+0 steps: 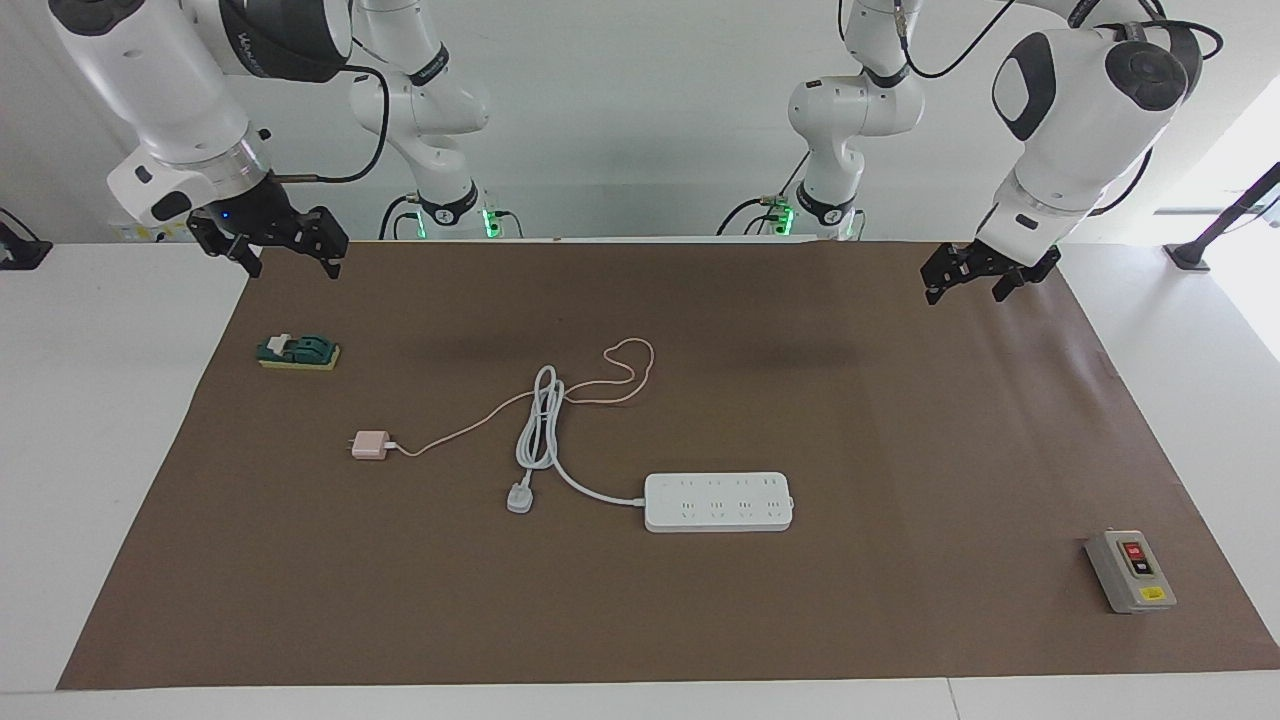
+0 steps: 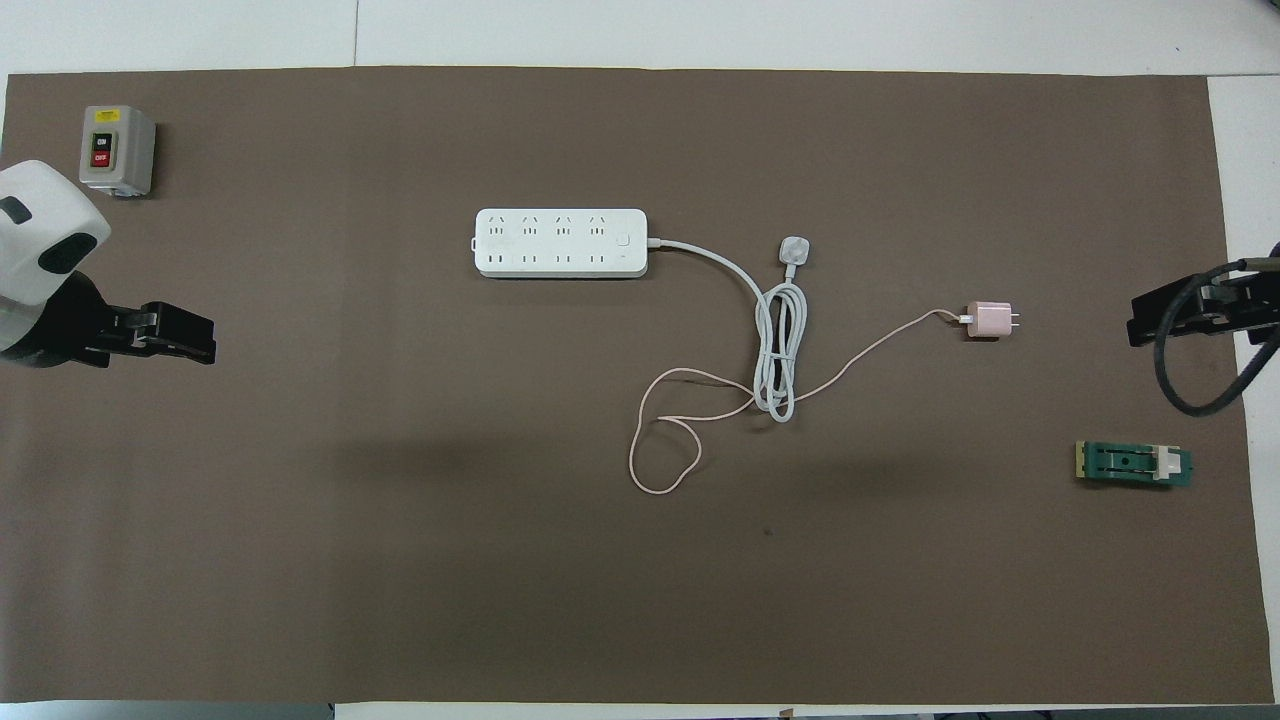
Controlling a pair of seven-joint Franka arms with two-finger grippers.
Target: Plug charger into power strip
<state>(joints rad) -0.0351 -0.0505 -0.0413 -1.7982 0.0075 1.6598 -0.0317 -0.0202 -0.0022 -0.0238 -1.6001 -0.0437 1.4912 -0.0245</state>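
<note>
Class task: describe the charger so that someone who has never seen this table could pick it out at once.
On the brown mat, find the long white power strip near the middle. Toward the right arm's end from it, past a bundled white cord, lies the charger: a small pale pink cube trailing a thin pink cable, unlike the white plug nearby.

grey switch box at mat corner; green block well apart

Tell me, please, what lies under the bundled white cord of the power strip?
The charger's thin pink cable passes under the bundled white cord of the power strip, on the brown mat. The short stretch beneath the bundle is covered from sight.
</note>
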